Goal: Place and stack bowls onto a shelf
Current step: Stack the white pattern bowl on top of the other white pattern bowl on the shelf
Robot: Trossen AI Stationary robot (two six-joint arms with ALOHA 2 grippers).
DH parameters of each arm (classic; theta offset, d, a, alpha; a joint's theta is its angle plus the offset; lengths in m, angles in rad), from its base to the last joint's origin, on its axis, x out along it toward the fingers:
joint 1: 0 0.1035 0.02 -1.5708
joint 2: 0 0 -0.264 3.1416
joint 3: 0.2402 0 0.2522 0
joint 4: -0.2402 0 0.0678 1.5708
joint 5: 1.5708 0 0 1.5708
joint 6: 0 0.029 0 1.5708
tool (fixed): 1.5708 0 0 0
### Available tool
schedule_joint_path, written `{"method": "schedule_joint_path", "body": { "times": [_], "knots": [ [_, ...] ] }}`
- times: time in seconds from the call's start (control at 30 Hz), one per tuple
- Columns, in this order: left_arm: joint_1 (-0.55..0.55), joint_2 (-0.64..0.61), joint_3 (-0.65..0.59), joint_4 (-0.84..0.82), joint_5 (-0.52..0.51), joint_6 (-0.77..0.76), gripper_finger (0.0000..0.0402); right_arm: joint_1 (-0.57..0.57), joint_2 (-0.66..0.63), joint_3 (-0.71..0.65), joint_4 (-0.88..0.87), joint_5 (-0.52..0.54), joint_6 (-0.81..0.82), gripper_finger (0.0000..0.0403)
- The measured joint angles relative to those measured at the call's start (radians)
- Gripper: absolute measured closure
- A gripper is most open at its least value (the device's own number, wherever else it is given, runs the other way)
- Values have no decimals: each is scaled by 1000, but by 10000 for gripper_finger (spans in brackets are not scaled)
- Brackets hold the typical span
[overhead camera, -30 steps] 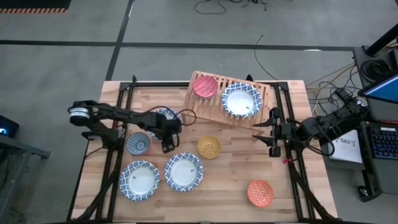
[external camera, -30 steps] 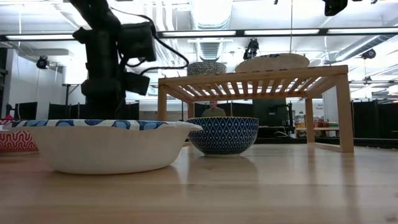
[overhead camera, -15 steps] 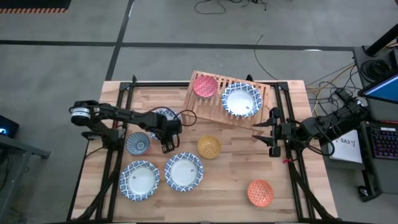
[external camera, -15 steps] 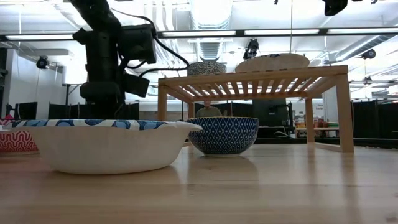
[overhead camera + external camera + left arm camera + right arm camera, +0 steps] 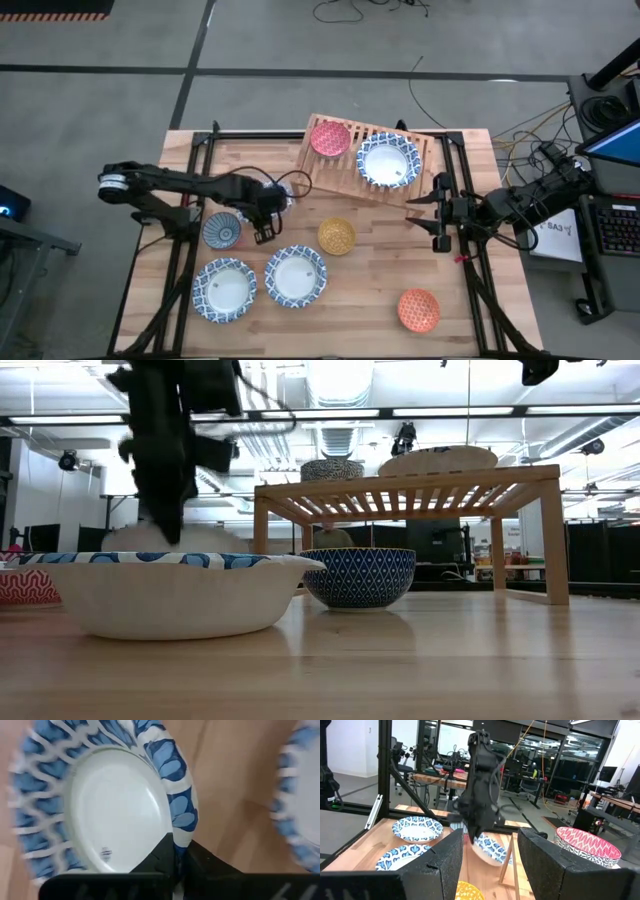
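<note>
Nearest, at about 5 o'clock on the plank tabletop [image 5: 370, 300]: orange bowl [image 5: 418, 309], alone. At about 7 o'clock: two wide blue-and-white bowls [image 5: 225, 289] [image 5: 295, 275] side by side, almost touching. Just beyond, at about 9 o'clock: small blue-patterned bowl [image 5: 222, 230]. Near the centre: yellow bowl [image 5: 337, 236].

Above the table at about 10 o'clock, just beyond the small blue-patterned bowl: left gripper [image 5: 262, 204], jaws clenched on the rim of a third wide blue-and-white bowl [image 5: 107, 802]. In the left wrist view, fingers [image 5: 162, 857] pinching the patterned edge, white centre facing the camera. In the low view, this bowl blurred and held clear of the tabletop.

At about 3 o'clock, by the table edge: right gripper [image 5: 430, 212], jaws partly open, holding nothing.

Farthest, at about 12 o'clock: wooden slat shelf [image 5: 345, 170], set at a slight angle. On the shelf: pink-red bowl [image 5: 330, 137] toward its left end, fourth wide blue-and-white bowl [image 5: 388, 160] toward its right end, the two close together.
</note>
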Motion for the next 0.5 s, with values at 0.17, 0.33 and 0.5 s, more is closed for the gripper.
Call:
{"method": "schedule_joint_path", "body": {
  "times": [0.17,0.33,0.5],
  "knots": [
    [-43,-71,136,-157,0,19,401,0,0,0,0,0,0,225],
    [-95,-92,322,-288,-1,19,401,0,0,0,0,0,0,225],
    [-160,-72,499,-279,-6,102,401,0,0,0,-4,0,0,225]
  ]
}}
